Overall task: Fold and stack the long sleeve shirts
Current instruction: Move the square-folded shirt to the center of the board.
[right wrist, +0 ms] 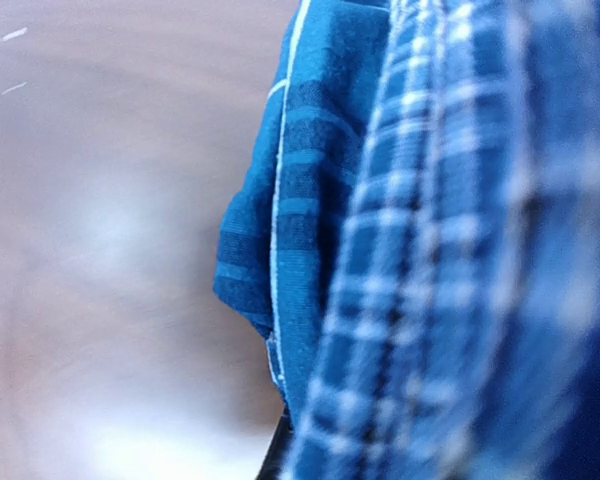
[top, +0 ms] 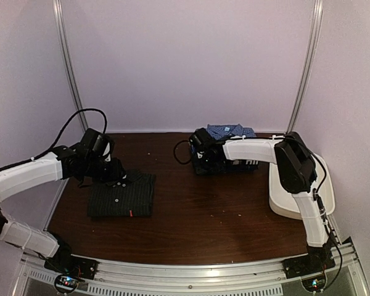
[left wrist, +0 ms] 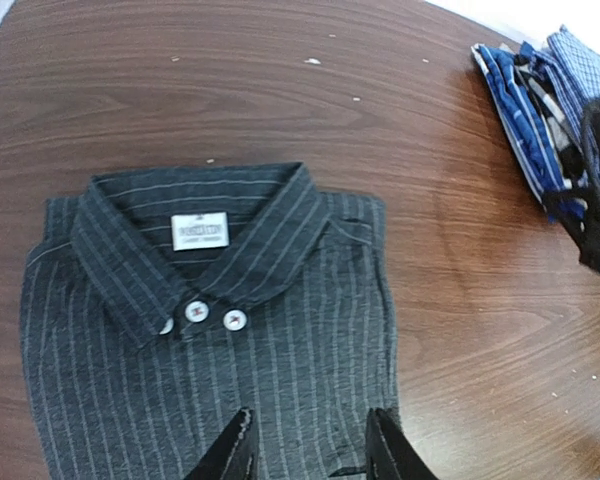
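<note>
While the dark striped shirt (top: pixel 122 194) lies folded on the left side of the table (top: pixel 209 216), my left gripper (left wrist: pixel 312 425) hangs half open over it, holding nothing. At the table's back, my right gripper (top: pixel 201 153) is closed tight against the blue checked shirt (top: pixel 231 131).

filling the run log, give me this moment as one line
left end effector: open over folded pinstripe shirt | right end effector: shut on blue shirts

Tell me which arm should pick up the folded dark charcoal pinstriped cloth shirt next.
Left. The left gripper hangs open directly over the dark charcoal pinstriped shirt. The right gripper is shut at the blue checked cloth shirt across the brown wooden table.
</note>
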Motion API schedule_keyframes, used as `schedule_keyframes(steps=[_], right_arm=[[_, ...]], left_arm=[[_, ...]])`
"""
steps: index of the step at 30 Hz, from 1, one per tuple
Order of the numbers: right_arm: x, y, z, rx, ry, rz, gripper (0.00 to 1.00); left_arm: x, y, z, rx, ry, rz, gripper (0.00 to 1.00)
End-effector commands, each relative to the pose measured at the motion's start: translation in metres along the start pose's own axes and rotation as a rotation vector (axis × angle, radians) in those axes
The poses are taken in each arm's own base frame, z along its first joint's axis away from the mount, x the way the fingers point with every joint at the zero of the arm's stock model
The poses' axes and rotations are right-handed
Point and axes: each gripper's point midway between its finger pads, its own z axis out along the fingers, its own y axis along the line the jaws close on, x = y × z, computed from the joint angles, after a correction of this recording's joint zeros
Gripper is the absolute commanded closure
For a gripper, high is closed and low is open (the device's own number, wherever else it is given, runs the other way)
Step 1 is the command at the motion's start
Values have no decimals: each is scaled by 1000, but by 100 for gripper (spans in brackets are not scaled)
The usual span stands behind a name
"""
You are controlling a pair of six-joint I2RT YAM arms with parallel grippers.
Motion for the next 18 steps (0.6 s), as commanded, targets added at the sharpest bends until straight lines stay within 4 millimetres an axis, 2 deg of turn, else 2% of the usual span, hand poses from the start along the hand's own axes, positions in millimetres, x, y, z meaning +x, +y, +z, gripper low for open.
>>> schedule_keyframes(steps=[1, 3, 6, 11, 14, 18], right_arm=[[-5, 66, -40, -219, -38, 62, 100], [-2, 88, -49, -292, -41, 76, 100], [1, 111, -56, -352, -50, 89, 100], [2, 129, -59, -419, -47, 109, 97], [0, 136, -67, -442, -54, 103, 88], [0, 152, -83, -503, -70, 100, 59]], left_arm=[[-1, 25, -7, -82, -39, -65, 62], [1, 34, -8, -100, -38, -77, 62], [5, 48, -8, -127, -33, -105, 62], [11, 67, -5, -164, -22, -148, 62], [12, 83, -6, -187, -22, -193, 62], [13, 109, -5, -209, -14, -262, 62]])
